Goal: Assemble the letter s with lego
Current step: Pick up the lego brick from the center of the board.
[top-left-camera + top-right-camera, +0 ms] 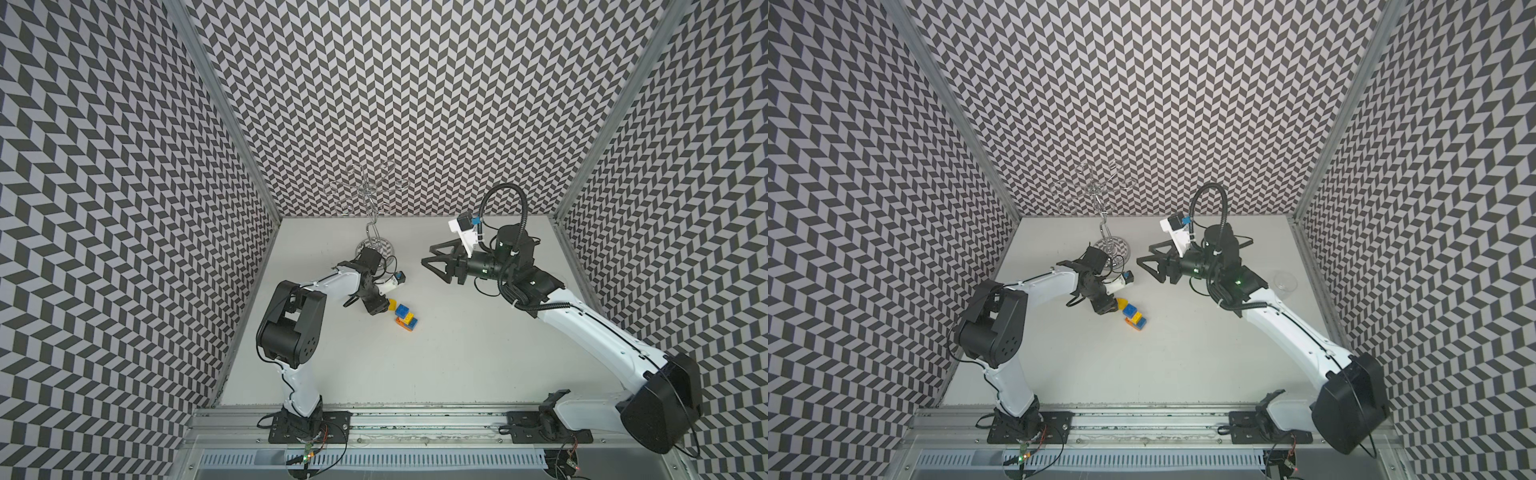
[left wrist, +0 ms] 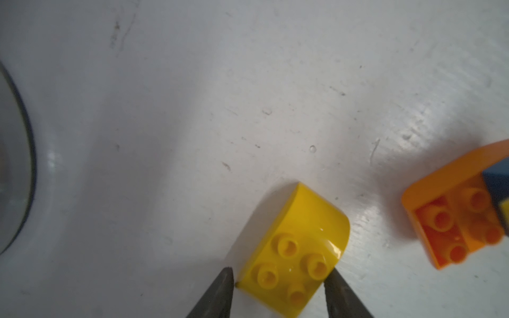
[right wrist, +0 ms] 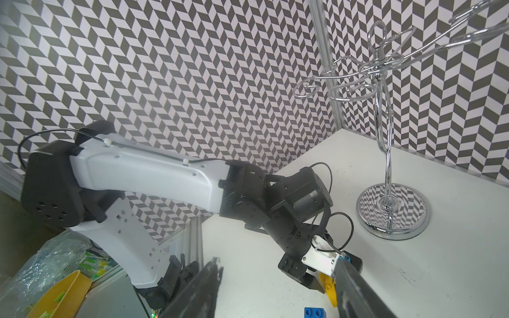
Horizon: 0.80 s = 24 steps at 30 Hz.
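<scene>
White tabletop, centre of frame in a top view: my left pincer flanks the yellow brick, grip uncertain; skewed corner contact could twist it loose.

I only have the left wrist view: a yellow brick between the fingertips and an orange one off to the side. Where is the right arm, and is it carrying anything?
Observer: The right gripper hangs in the air above the table, jaws open, nothing between them.
Operator: What sits on that orange brick? I see only a blue corner.
Observer: In both top views the orange brick is the bottom of a small joined stack, with two blue bricks and a second yellow one on it.
</scene>
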Each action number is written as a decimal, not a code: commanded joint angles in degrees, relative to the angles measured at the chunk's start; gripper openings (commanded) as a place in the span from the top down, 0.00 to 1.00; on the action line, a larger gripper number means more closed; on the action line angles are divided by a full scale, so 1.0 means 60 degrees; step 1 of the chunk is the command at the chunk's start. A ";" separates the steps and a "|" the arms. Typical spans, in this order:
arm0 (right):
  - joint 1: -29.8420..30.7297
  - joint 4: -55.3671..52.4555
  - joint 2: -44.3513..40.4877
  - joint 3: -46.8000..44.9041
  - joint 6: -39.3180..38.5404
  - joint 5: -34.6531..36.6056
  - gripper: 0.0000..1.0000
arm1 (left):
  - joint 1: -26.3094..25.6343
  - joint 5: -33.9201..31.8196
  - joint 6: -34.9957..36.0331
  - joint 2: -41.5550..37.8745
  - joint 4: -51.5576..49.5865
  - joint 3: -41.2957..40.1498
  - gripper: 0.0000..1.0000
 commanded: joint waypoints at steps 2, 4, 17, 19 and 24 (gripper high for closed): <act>-0.0002 0.0373 -0.0432 -0.0298 0.0197 0.0155 0.33 | -0.0153 -0.0025 0.0253 0.0136 -0.0039 -0.0069 0.48; -0.0007 0.0357 -0.0487 -0.0441 0.0200 0.0183 0.33 | -0.0168 -0.0122 0.0266 0.0064 -0.0036 -0.0070 0.50; 0.0006 0.0389 -0.0525 -0.0810 0.0179 0.0213 0.33 | -0.0237 -0.0088 0.0135 -0.0302 -0.0317 -0.0154 0.75; 0.0013 0.0386 -0.0496 -0.0802 0.0197 0.0164 0.33 | -0.0313 -0.0236 -0.0053 -0.0513 -0.0474 -0.0234 0.75; 0.0007 0.0465 -0.0478 -0.0938 0.0277 0.0071 0.33 | -0.0447 -0.1061 -0.0481 -0.1678 -0.0596 -0.1316 0.72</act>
